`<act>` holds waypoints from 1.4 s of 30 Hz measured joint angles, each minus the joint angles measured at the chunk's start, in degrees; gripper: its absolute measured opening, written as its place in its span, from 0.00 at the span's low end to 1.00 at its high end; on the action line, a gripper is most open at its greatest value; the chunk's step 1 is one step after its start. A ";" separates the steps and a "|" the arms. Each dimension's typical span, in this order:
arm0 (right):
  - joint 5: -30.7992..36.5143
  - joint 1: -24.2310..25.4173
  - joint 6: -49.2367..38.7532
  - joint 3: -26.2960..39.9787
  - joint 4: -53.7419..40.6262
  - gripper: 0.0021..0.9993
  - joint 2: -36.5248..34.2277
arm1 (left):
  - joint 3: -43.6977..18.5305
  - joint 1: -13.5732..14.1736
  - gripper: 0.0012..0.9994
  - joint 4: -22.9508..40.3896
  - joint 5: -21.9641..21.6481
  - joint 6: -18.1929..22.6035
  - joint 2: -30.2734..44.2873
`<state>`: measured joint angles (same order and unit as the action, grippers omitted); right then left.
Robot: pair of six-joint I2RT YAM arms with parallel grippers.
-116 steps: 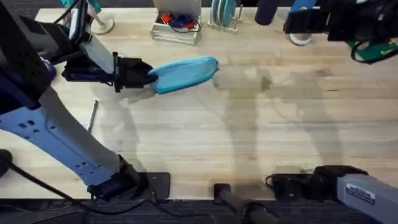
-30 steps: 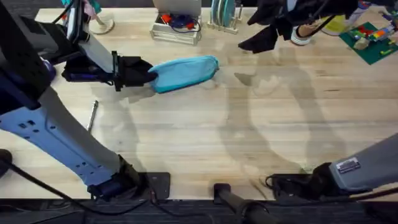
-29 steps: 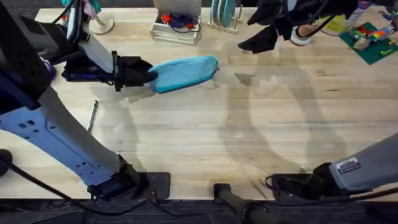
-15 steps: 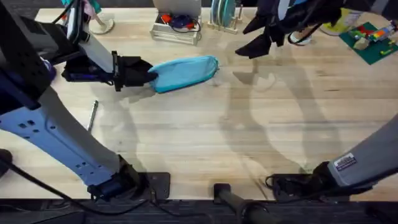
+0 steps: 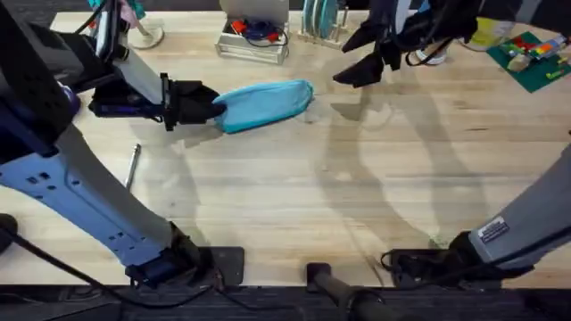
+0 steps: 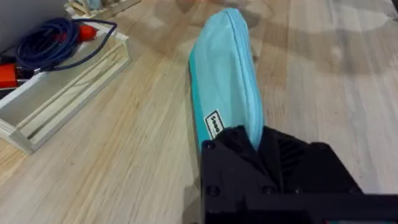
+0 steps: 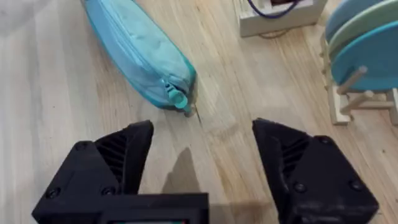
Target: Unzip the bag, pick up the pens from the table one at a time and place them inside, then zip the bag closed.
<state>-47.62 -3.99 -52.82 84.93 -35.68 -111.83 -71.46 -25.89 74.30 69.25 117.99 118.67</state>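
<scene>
The teal-blue bag (image 5: 265, 104) lies on the table (image 5: 294, 205) at the back left, its zipper running along the top (image 6: 239, 56). My left gripper (image 5: 198, 104) is shut on the bag's left end (image 6: 252, 134). My right gripper (image 5: 357, 71) hovers open just beyond the bag's right end, nothing between its black fingers (image 7: 118, 165). In the right wrist view the bag (image 7: 134, 50) and its zipper pull (image 7: 177, 98) lie a short way ahead of the right gripper (image 7: 202, 158). A silvery grey pen (image 5: 132, 166) lies on the table near the left edge, below the left gripper.
A white tray with coiled cables (image 5: 252, 40) and a rack of plates (image 5: 321, 20) stand along the back edge behind the bag. A green board with small bricks (image 5: 533, 55) sits at the back right. The table's middle and front are bare wood.
My right arm has swung in from the back right and moved left toward the bag's right end. The left gripper, the bag and the pen have not moved.
</scene>
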 joint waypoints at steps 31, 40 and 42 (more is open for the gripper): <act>-14.79 -2.03 -1.56 0.11 0.31 0.98 -8.23 | 0.00 0.00 0.04 -0.85 0.20 0.00 0.00; -15.09 -5.01 -4.27 0.11 1.86 0.88 -8.61 | 0.00 0.00 0.04 -0.86 0.20 0.00 -0.02; -15.27 -5.05 -4.33 0.11 2.45 0.87 -9.21 | 0.00 0.00 0.04 -0.85 0.20 0.00 0.00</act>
<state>-62.89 -9.04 -57.15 85.03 -33.23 -121.04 -71.46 -25.89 73.45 69.45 117.99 118.67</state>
